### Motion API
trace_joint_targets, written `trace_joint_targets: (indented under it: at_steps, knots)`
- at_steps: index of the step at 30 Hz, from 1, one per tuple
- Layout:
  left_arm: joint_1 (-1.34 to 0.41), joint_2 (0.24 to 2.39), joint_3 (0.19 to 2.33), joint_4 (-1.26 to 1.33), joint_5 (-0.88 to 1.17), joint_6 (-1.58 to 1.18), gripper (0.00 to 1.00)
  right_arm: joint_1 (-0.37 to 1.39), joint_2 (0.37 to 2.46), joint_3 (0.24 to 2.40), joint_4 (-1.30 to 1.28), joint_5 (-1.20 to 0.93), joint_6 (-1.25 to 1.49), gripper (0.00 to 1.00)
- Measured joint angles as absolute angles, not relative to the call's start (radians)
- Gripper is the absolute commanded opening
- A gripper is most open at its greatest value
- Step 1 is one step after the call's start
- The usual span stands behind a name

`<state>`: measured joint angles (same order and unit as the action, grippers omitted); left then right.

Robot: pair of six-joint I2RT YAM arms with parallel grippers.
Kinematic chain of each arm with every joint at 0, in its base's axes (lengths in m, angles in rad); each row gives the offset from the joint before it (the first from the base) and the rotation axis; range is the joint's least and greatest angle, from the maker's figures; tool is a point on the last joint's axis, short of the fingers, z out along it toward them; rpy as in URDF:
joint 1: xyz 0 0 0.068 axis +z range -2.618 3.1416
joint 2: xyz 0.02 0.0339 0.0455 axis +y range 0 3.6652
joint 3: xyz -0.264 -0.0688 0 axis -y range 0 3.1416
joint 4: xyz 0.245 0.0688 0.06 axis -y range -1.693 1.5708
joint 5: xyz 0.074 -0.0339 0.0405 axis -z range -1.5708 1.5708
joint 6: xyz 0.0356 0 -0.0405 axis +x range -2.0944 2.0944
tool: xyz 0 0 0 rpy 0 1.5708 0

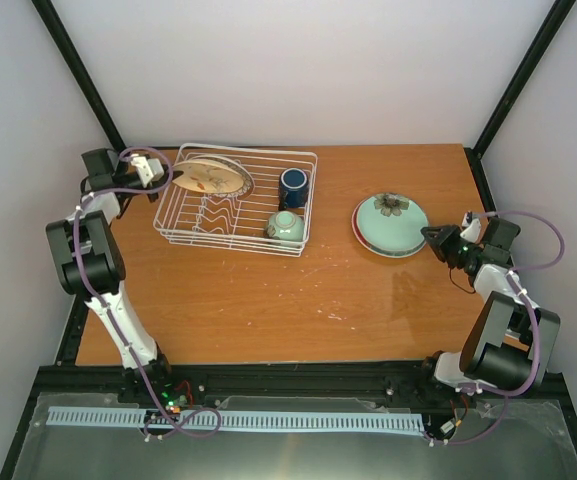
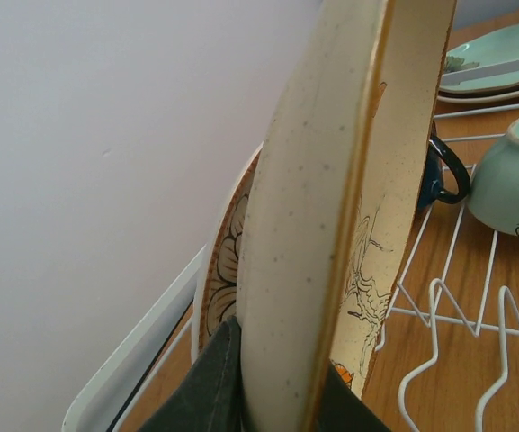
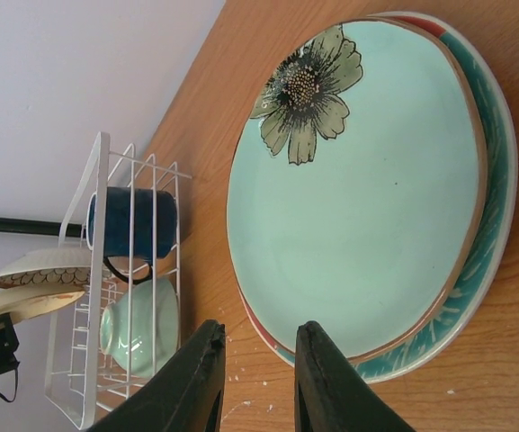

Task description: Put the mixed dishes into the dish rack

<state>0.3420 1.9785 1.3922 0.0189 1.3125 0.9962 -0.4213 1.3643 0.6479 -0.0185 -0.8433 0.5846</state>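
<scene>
Left gripper pinched cream plate over rack, upper left. Right gripper jaws slightly apart beside flower plate, right.

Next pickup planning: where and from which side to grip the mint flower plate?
The rim of the mint flower plate nearest the right gripper, coming low from the right: it lies flat on another plate, so only its rim looks pinchable.

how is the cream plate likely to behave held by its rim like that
The cream plate looks glazed and rigid, so it probably won't flex but may slip in the left hand. Pinched at one edge, it could pivot. Likely to chip if knocked on the dish rack.
</scene>
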Motion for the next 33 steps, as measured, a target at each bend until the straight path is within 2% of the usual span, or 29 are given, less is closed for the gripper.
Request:
trace_joint_targets:
  at_steps: [26, 33]
  knots:
    - [0.316, 2.051, 1.368, -0.118, 1.297, 1.201, 0.01, -0.421, 1.424, 0.649, 0.053, -0.846, 0.619, 0.21]
    - [0.298, 2.057, 1.343, -0.089, 1.290, 1.200, 0.23, -0.421, 1.443, 0.644, 0.073, -0.847, 0.623, 0.21]
